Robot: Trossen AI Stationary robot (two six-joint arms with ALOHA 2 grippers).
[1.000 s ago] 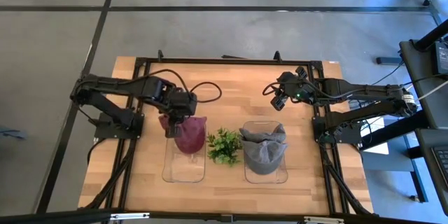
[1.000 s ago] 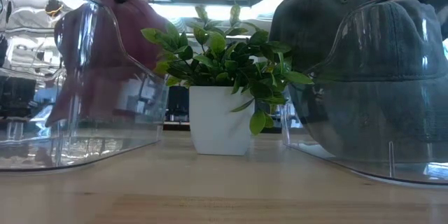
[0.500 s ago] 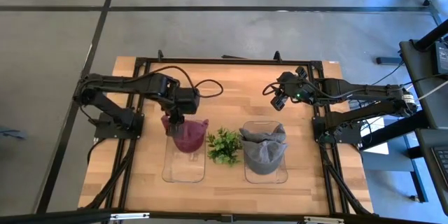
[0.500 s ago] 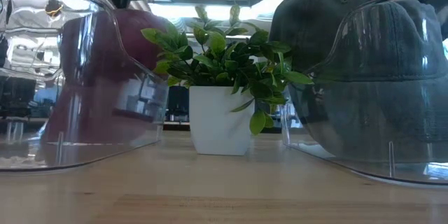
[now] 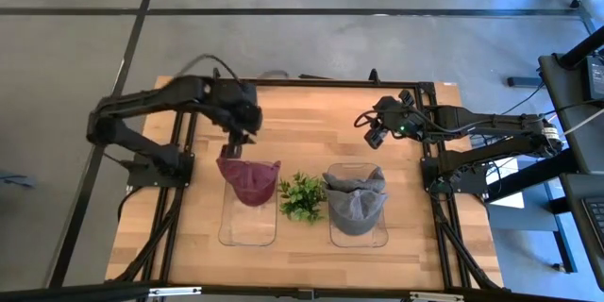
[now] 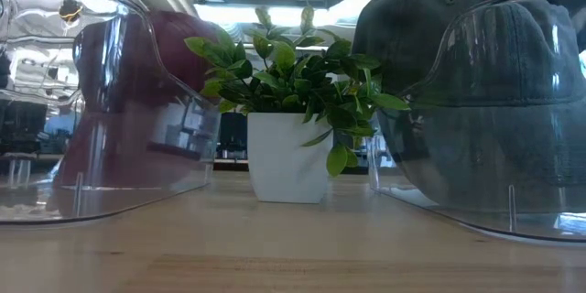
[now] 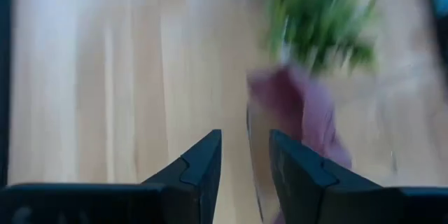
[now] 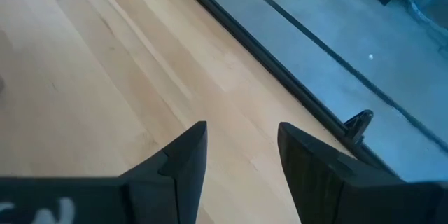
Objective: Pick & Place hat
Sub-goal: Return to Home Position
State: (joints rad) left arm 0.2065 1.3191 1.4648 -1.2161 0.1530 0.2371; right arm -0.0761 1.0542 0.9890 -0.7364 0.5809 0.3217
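A maroon hat (image 5: pixel 249 181) lies over the far end of the left clear container (image 5: pixel 247 228); it also shows in the low view (image 6: pixel 137 92) and, blurred, in the left wrist view (image 7: pixel 308 112). A grey hat (image 5: pixel 356 203) lies in the right clear container (image 5: pixel 359 238). My left gripper (image 5: pixel 243 137) is above the table just beyond the maroon hat's far side, open by a narrow gap and empty (image 7: pixel 245 140). My right gripper (image 5: pixel 375 137) waits open and empty over the far right of the table (image 8: pixel 241 129).
A small green plant in a white pot (image 5: pixel 302 196) stands between the two containers, close to both hats (image 6: pixel 284 82). A black frame (image 5: pixel 311 82) runs around the table's edges. Bare wood lies on the far half of the table between the two grippers.
My left gripper has left the maroon hat and gone quickly up and toward the table's far edge. The hat has stayed behind on the left container and has settled a little lower there. My right arm has kept still.
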